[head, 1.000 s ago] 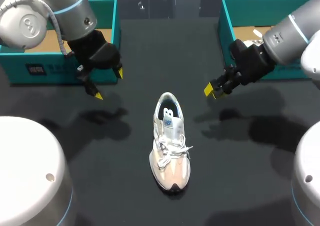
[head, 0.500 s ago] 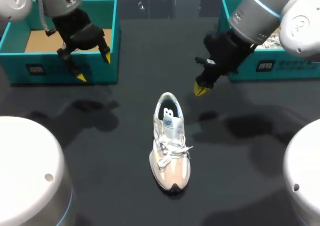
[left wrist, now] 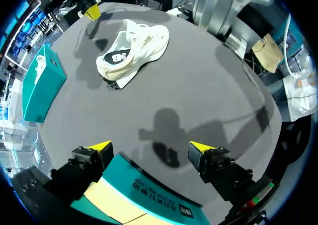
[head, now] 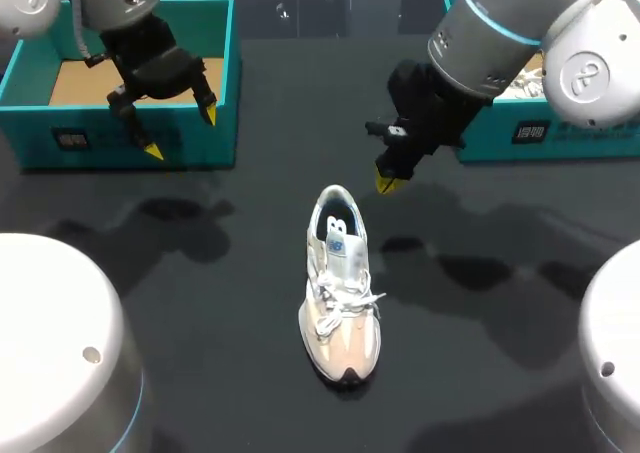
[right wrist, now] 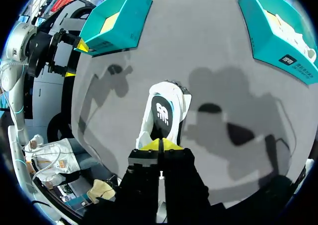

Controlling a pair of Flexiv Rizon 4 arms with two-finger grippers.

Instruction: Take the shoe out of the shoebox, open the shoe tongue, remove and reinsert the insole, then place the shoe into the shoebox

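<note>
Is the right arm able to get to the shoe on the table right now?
Probably yes. The right gripper hangs near the heel end of the shoe, and nothing stands between them, only bare table. Its yellow tips are closed together, so it would likely need to open first.

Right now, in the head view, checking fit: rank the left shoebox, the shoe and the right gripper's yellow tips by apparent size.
1. left shoebox
2. shoe
3. right gripper's yellow tips
Gaps are plain; nearness does not blur the order.
</note>
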